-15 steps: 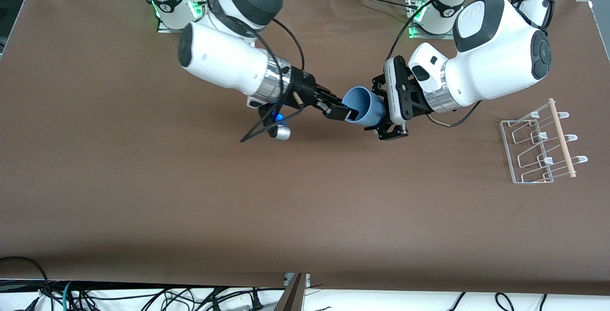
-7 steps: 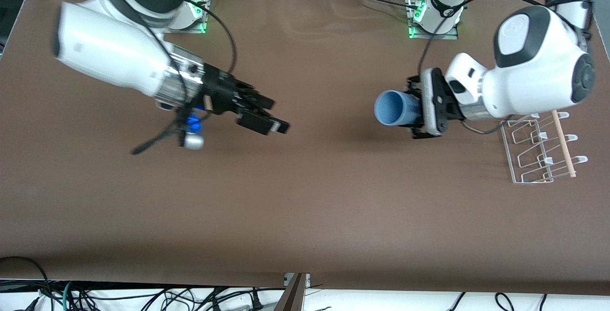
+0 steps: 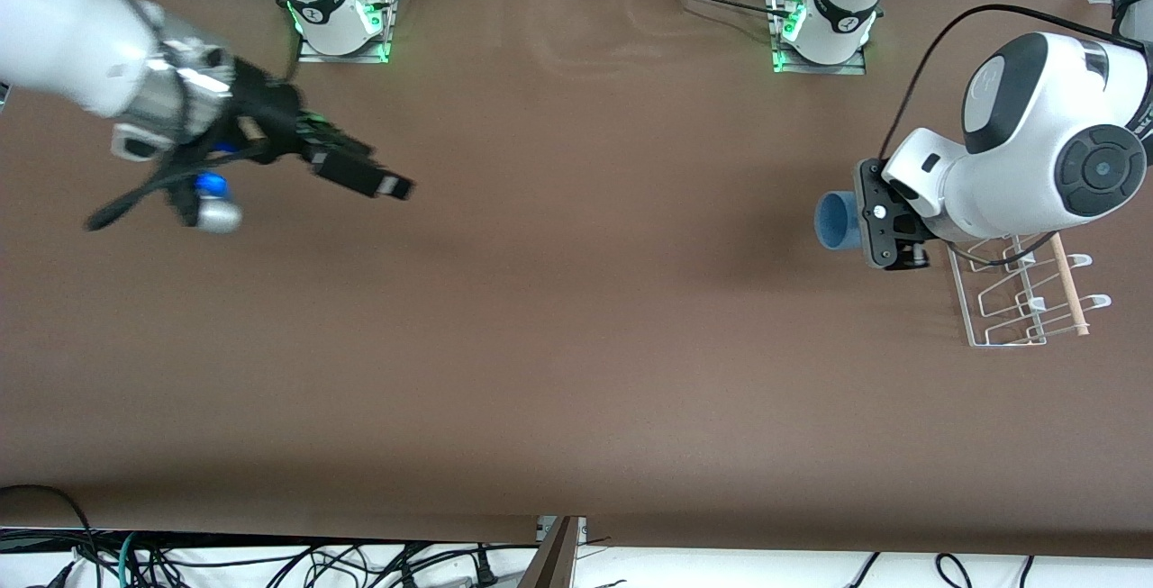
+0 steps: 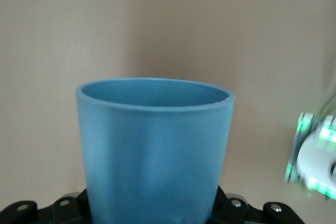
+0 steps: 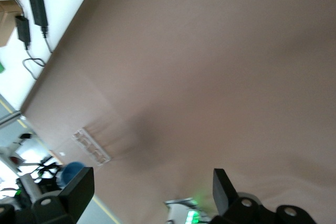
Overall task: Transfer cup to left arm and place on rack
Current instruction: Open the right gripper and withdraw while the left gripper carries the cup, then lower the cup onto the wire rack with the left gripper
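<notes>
The light-blue cup (image 3: 838, 221) is held on its side in my left gripper (image 3: 860, 223), mouth toward the right arm's end, in the air over the table right beside the white wire rack (image 3: 1022, 286). In the left wrist view the cup (image 4: 155, 150) fills the space between the jaws, which are shut on its base. My right gripper (image 3: 378, 181) is open and empty, in the air over the right arm's end of the table. Its two fingers (image 5: 79, 190) stand wide apart in the right wrist view, where the cup (image 5: 73, 172) and rack (image 5: 92, 148) show far off.
The rack has a wooden dowel (image 3: 1069, 277) across it and stands near the left arm's end of the brown table (image 3: 576, 345). Arm bases (image 3: 824, 21) with green lights stand along the table's edge farthest from the front camera. Cables hang below the near edge.
The right gripper let go of the cup and pulled away toward its own end of the table. The left gripper carried the cup from the table's middle to beside the rack.
</notes>
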Action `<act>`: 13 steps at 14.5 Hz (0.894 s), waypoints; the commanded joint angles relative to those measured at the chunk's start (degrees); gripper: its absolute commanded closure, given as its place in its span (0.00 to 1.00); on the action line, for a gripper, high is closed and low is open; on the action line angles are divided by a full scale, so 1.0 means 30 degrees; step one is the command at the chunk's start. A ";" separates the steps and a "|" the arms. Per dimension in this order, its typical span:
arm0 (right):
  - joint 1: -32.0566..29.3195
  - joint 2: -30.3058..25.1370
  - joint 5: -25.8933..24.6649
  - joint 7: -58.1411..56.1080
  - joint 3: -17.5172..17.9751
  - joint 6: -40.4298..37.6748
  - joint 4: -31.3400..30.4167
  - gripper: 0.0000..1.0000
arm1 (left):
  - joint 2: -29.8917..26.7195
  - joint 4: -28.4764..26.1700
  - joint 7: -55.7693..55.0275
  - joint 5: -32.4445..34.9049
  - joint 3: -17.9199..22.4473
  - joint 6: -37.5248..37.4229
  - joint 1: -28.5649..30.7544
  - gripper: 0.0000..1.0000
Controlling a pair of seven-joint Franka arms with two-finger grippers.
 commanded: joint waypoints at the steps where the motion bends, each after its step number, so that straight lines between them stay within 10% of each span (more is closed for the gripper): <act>1: 0.0127 -0.0397 -0.1370 -0.2808 -0.1613 -0.1558 -0.0269 0.00 | -0.0035 0.0111 -0.0463 0.4063 -0.0068 -0.0715 -0.0229 1.00; 8: -0.0486 -0.2909 -0.6732 -0.9720 -0.2791 -0.0713 -0.4832 0.00 | 0.1604 -0.2461 -0.3932 1.7421 -0.0126 -0.2326 -0.0143 1.00; 10: -0.1915 -0.4696 -0.8313 -1.0518 -0.1012 0.0864 -0.7085 0.00 | 0.1664 -0.3750 -0.6547 1.8808 -0.0069 -0.2183 -0.0054 1.00; 13: -0.7385 -0.5318 -1.1241 -1.0901 0.5919 0.1487 -0.8264 0.00 | 0.1576 -0.6036 -1.0120 2.3019 -0.0185 -0.2064 -0.0288 1.00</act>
